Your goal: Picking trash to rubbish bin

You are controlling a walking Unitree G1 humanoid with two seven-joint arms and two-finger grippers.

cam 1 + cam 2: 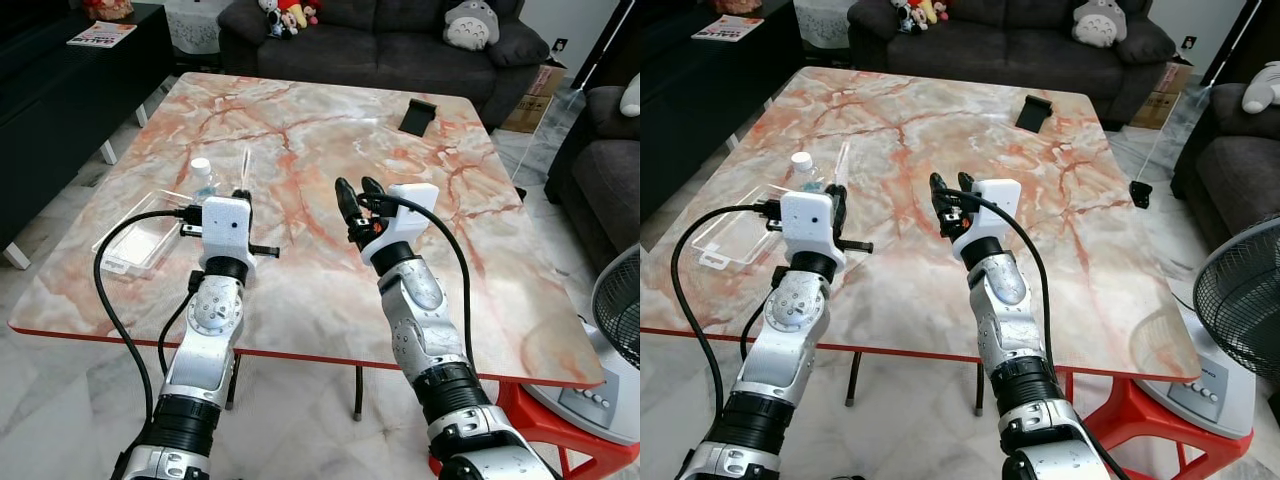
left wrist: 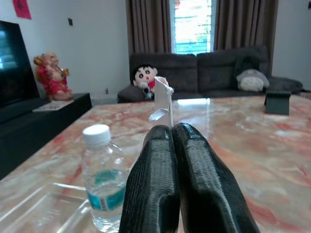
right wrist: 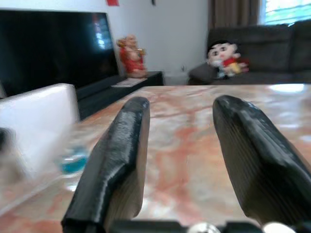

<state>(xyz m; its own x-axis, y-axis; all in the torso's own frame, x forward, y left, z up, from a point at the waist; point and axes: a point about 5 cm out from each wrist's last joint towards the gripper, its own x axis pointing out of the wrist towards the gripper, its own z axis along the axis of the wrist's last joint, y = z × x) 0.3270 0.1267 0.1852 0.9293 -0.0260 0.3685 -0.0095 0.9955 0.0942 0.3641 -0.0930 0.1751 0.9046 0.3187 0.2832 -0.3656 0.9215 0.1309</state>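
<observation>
Holding a thin white wrapper (image 2: pixel 163 102) upright, the left gripper (image 2: pixel 174 133) has its fingers pressed together on it above the marble table (image 1: pixel 330 150). The right gripper (image 1: pixel 357 197) hangs beside it, fingers spread and empty. A water bottle (image 1: pixel 203 178) and a clear plastic tray (image 1: pixel 140 240) stand near the left gripper. The wrapper is pinched only at its end, so I think it may slip out when the arm moves.

The table (image 1: pixel 300 290) is bare at 12 o'clock of the right gripper (image 1: pixel 358 200), all the way to a black stand (image 1: pixel 417 115) at 1 o'clock. At 11 o'clock of the left gripper (image 2: pixel 171 133), a bottle (image 1: pixel 203 178) blocks the way.
</observation>
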